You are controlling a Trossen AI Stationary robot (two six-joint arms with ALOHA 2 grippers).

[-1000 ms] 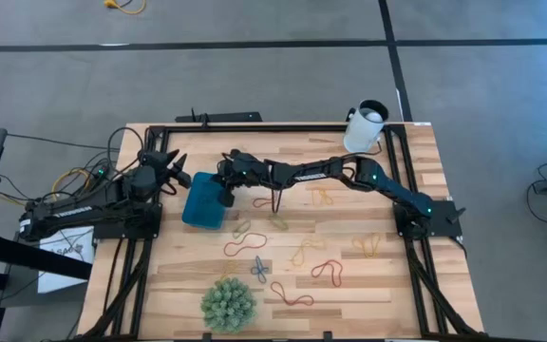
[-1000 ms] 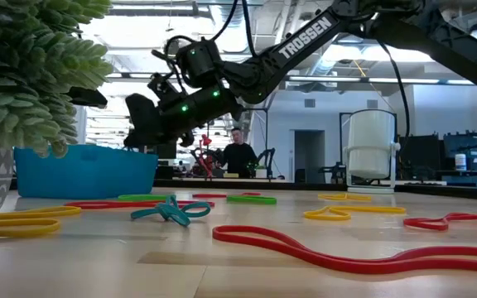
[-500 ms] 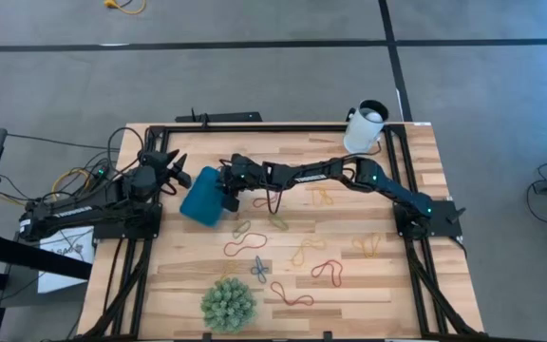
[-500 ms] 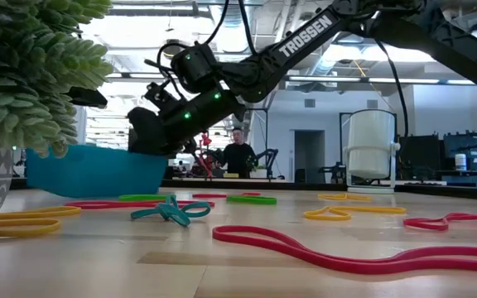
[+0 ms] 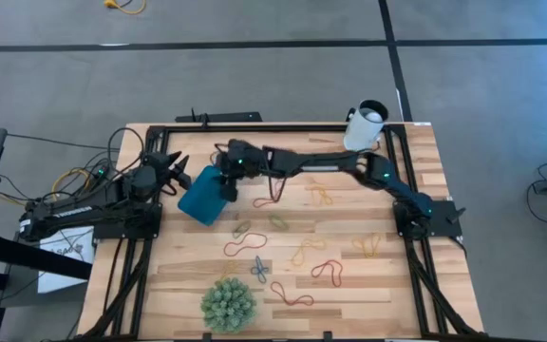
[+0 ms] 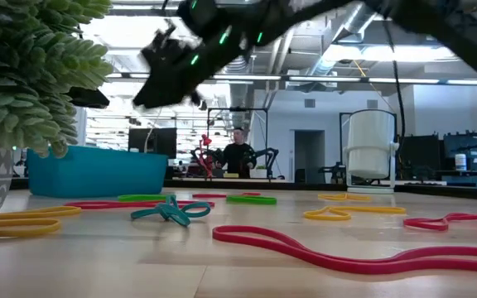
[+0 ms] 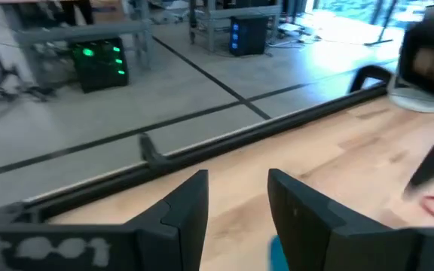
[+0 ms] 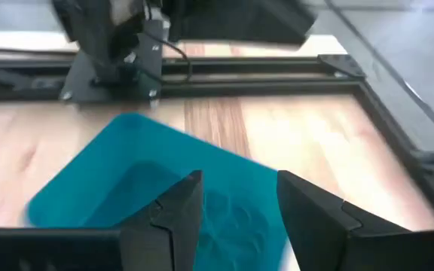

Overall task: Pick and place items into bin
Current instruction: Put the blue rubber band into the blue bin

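The teal bin point(image 5: 198, 201) lies flat on the wooden table at the left, turned at a slant; it also shows in the low view point(image 6: 98, 171). My right gripper point(image 5: 224, 186) hangs open just above the bin's right end, with the bin's floor point(image 8: 126, 173) showing below its spread fingers point(image 8: 236, 211). My left gripper point(image 5: 180, 173) waits open at the bin's far left corner, with nothing between its fingers point(image 7: 236, 207). Several rubber bands lie loose on the table: red point(image 5: 266, 199), yellow point(image 5: 323, 197), orange point(image 5: 307, 250), blue point(image 5: 259, 269).
A green potted plant point(image 5: 228, 302) sits near the front edge and fills the low view's left side point(image 6: 31, 74). A white cup point(image 5: 367, 126) stands at the far right corner. A black frame rail point(image 5: 254, 128) borders the table. A person stands in the room behind point(image 6: 238, 153).
My right gripper has let go of the bin and gone up, a little toward the far edge. Half a second ago the bin was tipped with one end lifted; it now lies flat on the table, turned more slantwise than a second ago.
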